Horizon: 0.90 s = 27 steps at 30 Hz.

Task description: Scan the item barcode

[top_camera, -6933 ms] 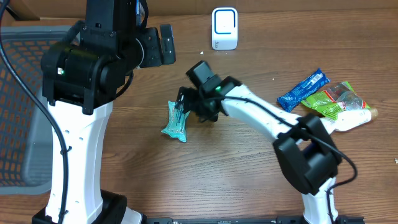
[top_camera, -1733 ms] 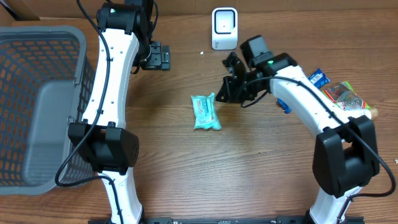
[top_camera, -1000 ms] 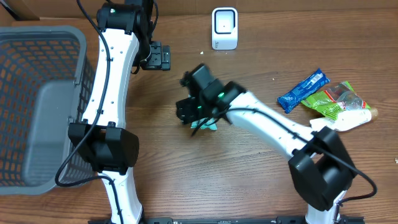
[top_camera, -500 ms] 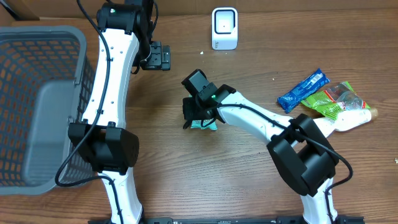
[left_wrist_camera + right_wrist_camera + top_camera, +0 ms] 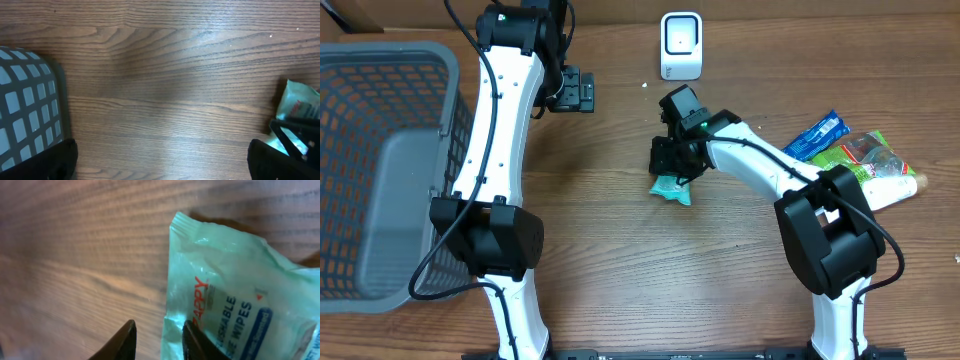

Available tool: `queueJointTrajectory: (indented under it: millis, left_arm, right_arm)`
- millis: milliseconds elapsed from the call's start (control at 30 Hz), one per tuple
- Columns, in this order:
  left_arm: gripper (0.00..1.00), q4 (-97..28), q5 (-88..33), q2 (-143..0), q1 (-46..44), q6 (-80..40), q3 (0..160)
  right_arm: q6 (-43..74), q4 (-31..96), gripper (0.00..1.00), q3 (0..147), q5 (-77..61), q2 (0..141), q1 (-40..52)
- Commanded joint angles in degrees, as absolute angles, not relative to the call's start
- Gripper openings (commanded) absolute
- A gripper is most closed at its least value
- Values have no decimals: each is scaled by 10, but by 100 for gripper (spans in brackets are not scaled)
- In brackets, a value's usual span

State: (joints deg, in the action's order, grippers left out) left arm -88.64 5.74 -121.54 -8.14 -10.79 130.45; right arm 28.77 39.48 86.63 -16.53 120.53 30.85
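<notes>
Half wipes packet [image 5: 672, 190] hidden beneath right claw [image 5: 160, 342].

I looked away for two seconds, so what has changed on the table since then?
The right hand swung left over the wipes and has moved them a little to the right. The left hand, still open, the basket, the scanner and the snacks stayed put.

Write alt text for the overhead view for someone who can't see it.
The right end effector is over a teal wipes pack mid-table, with the white barcode scanner beyond it at the far edge of the wooden table. The left end effector hangs open; a grey mesh basket sits at the left, snack packets at the right.
</notes>
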Motion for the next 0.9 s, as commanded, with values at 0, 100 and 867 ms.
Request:
queueJointTrajectory:
  millis: [0,100,867]
  left_arm:
    - [100,-884,53,-1218,-82,-118,1303]
    - [100,-884,53,-1218,-82,-118,1303]
    - [100,-882,53,-1218,-83,-118,1303]
  right_arm:
    - [208,446,38,929,-180,1202,308]
    - [194,495,47,969,-149,1202,308]
    - [148,573,66,978,210,1249,426]
